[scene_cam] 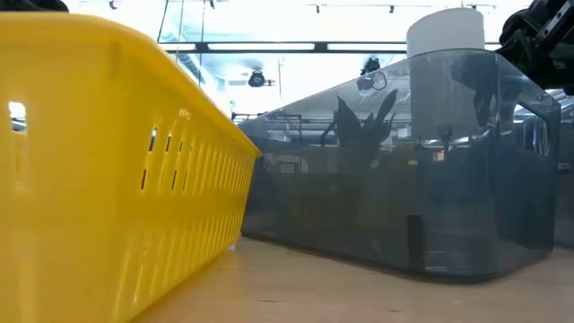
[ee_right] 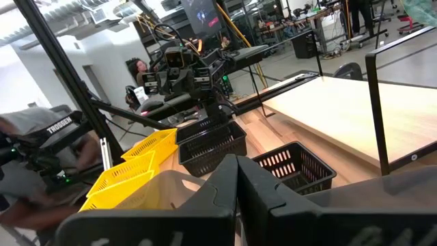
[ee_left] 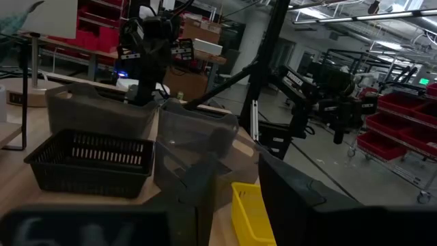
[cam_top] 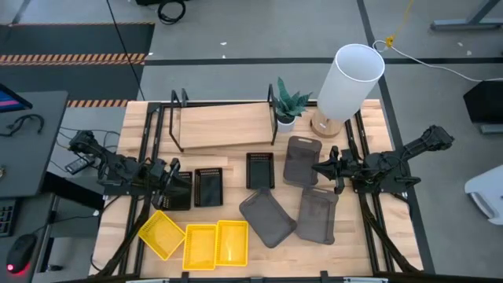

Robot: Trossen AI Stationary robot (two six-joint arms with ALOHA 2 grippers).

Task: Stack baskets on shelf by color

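Observation:
The shelf (cam_top: 224,126), a wooden plank in a black wire frame, stands at the far left of the table. Three yellow baskets (cam_top: 200,244) lie side by side at the near edge. Three black mesh baskets (cam_top: 208,186) sit in front of the shelf. Grey baskets (cam_top: 267,217) lie to the right of centre, one (cam_top: 302,160) farther back. My left gripper (cam_top: 173,174) hovers level and open beside the leftmost black basket (cam_top: 181,192). My right gripper (ee_right: 236,195) is shut with nothing in it, level above the grey basket at the back.
A white lamp (cam_top: 350,79) and a small potted plant (cam_top: 289,102) stand at the far edge, right of the shelf. Bare wood shows between the black and yellow baskets. Beyond the table's left side a person (ee_right: 41,157) sits.

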